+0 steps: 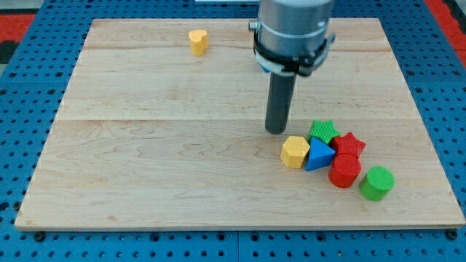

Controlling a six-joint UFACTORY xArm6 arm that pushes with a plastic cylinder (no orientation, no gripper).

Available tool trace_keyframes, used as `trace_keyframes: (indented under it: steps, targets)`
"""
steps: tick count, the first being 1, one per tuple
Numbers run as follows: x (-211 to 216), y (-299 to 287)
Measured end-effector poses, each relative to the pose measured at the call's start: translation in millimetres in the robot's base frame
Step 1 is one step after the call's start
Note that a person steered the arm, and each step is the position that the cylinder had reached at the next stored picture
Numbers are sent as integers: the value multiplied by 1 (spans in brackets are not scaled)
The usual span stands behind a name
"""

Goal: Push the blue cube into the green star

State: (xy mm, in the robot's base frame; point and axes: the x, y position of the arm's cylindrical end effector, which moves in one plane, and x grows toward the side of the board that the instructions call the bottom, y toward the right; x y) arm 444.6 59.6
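Your small blue plastic block (317,155), mostly hidden behind my arm from here, I think, sits on the pale wooden worktop (160,167) farther back than the green plastic star (323,130), not touching it. It looks light, rigid and slippery. No pincer exists; my tip (276,131) stands just left of the star.

The arm (293,33) runs off the view's top, so only its lower housing shows. A blue triangle (317,155) hides the near part of the green star (323,132); the blue block's shape is unclear behind the arm.
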Motion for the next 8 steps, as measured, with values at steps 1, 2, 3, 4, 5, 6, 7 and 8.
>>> trace_keyframes:
  steps: [1,2,3,4,5,6,7,8]
  targets:
    - [-41,30]
    - [-83,71]
    - [-152,71]
    - [-182,33]
    - [-97,10]
    - [-10,10]
    - [-71,74]
    - [-122,60]
